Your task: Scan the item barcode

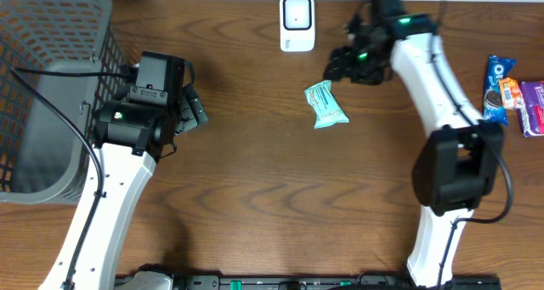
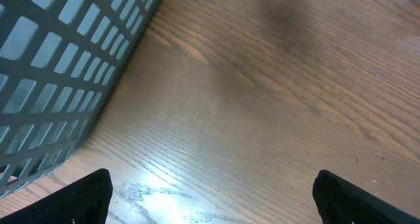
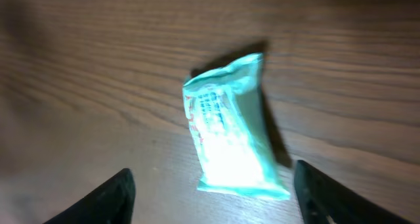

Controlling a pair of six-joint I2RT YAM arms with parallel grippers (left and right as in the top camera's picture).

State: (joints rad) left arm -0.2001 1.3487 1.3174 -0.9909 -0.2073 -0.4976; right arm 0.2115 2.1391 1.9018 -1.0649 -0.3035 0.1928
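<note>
With left gripper [image 2: 213,198] and right gripper [image 3: 211,184] both open and empty, a careless pinch on the teal packet [image 3: 233,135], at the scanner's [image 1: 297,22] five o'clock, could have covered its barcode.

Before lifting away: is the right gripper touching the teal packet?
Apart. Right wrist view: the right gripper stands open astride the teal packet, wood showing on both sides.

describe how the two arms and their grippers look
Both are white, rounded links joined by bulky black housings. The left arm has a small green light and a black cable looping beside it; the right arm shows green lights near its wrist, also cabled. The left gripper and right gripper have black matte fingers.
</note>
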